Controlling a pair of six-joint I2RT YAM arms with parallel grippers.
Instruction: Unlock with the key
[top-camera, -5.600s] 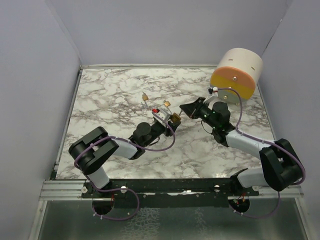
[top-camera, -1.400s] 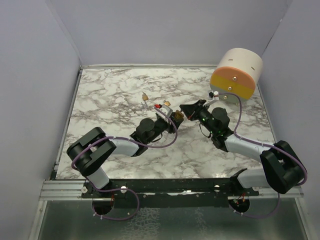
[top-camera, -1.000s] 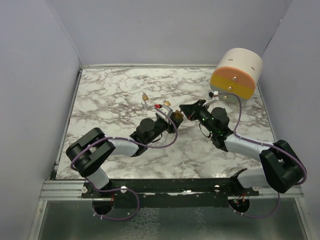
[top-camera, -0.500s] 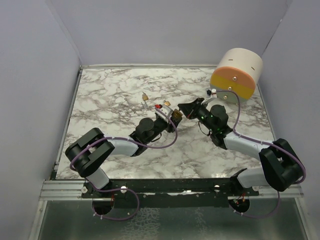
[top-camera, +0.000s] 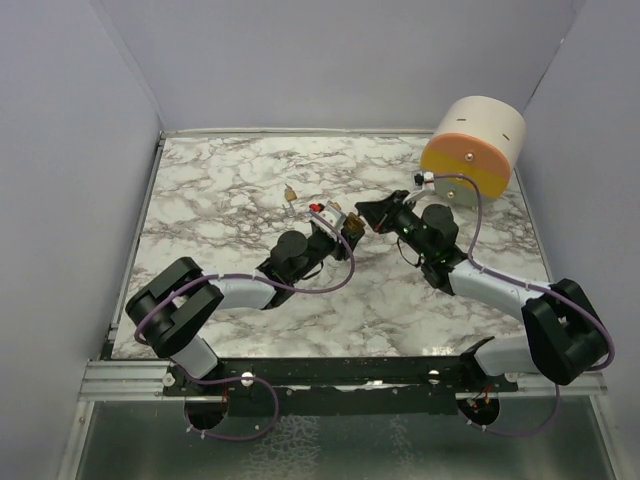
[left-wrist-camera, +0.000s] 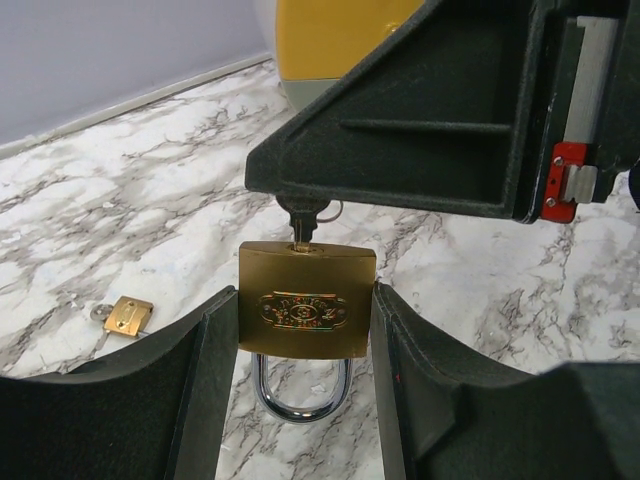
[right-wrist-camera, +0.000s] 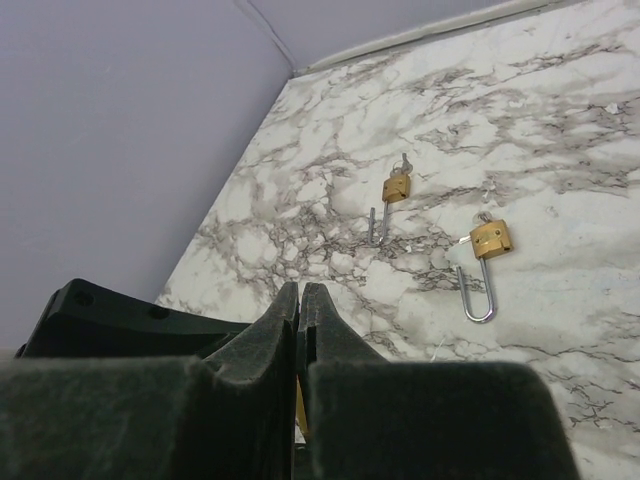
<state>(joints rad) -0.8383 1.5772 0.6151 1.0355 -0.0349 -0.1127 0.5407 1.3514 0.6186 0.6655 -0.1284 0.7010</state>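
My left gripper (left-wrist-camera: 305, 300) is shut on a brass padlock (left-wrist-camera: 306, 298), one finger on each side of its body. The steel shackle (left-wrist-camera: 300, 388) hangs down below the body, and both its legs sit in the body. My right gripper (left-wrist-camera: 300, 195) is shut on a key (left-wrist-camera: 303, 222) whose blade stands in the keyhole on the padlock's top face. In the right wrist view the fingers (right-wrist-camera: 287, 310) are pressed together and hide the key. In the top view the two grippers meet at the padlock (top-camera: 351, 229) near the table's middle.
Two small brass padlocks with open shackles lie on the marble, one (right-wrist-camera: 396, 188) farther and one (right-wrist-camera: 490, 240) nearer; one also shows in the left wrist view (left-wrist-camera: 125, 314). A cream and orange drum (top-camera: 474, 150) lies at the back right. Grey walls close in the table.
Both grippers have shifted a little toward the far side of the table, staying together at the padlock. The left arm has stretched forward with the padlock in its grip.
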